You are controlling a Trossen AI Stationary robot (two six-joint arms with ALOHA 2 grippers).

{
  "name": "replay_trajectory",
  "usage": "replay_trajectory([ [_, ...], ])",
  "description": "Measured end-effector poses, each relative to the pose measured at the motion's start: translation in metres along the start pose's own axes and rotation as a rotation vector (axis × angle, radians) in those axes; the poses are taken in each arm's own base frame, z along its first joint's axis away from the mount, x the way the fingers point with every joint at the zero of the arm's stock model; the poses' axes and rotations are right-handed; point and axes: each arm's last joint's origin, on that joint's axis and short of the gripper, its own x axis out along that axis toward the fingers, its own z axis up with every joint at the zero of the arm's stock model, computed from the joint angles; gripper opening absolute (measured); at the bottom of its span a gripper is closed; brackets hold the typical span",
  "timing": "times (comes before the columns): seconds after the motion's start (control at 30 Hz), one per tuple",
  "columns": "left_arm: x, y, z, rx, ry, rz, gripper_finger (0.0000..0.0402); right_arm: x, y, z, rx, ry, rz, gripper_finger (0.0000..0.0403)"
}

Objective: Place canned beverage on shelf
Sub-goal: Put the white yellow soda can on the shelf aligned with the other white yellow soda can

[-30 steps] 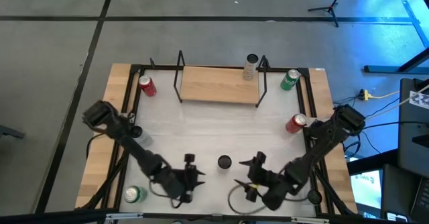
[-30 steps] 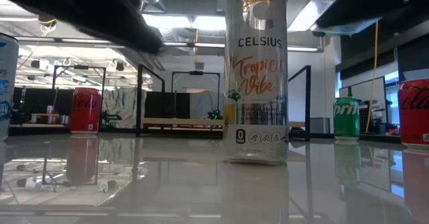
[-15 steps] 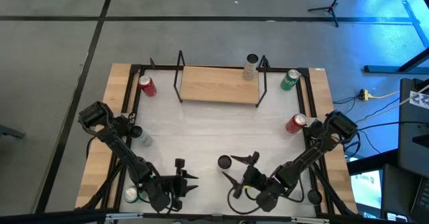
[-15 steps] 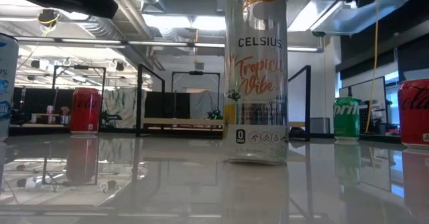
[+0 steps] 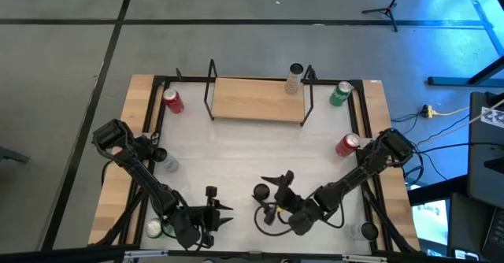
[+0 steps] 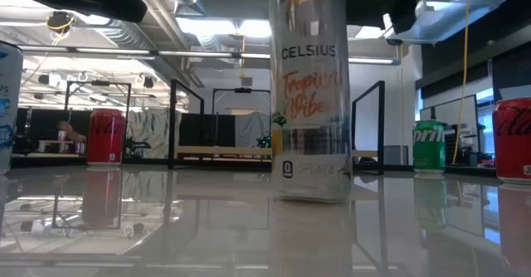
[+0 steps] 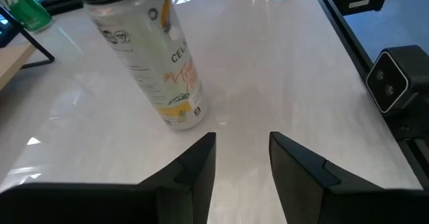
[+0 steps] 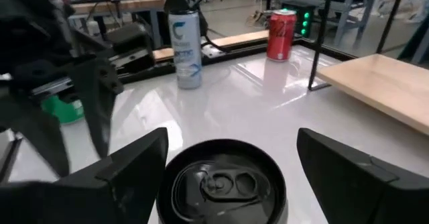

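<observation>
The surface (image 5: 236,149) is carrying the shelf (image 5: 257,99) at its far edge, with a pale can (image 5: 294,79) standing on the shelf's right end. Well in front of the shelf, the Celsius can (image 5: 261,192) is standing upright. The right tool (image 5: 275,192) is hovering released, its fingers (image 8: 131,163) straddling this can's top. The left tool (image 5: 223,208) is waiting beside the can, part-open and grasping nothing.
</observation>
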Motion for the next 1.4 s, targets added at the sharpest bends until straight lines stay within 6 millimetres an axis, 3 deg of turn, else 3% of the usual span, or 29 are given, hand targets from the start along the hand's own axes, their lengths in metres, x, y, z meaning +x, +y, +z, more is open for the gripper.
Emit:
replay_trajectory([
  [0.37, 0.0, 0.0, 0.0, 0.001, 0.001, 0.0, 0.0131, -0.001, -0.001, 0.0, -0.043, -0.011, -0.031, 0.0328],
  [0.87, 0.0, 0.0, 0.0, 0.001, 0.0, 0.0, 0.0131, -0.003, 0.012, 0.027, -0.222, 0.0, 0.03, 0.0328],
  [1.13, 0.0, 0.0, 0.0, 0.002, 0.001, 0.0, 0.0131, -0.004, 0.02, 0.042, -0.185, 0.0, 0.087, 0.033],
  [1.4, 0.0, -0.001, 0.0, -0.014, 0.011, -0.022, 0.0131, -0.017, 0.032, 0.063, -0.263, 0.034, 0.072, 0.0392],
])
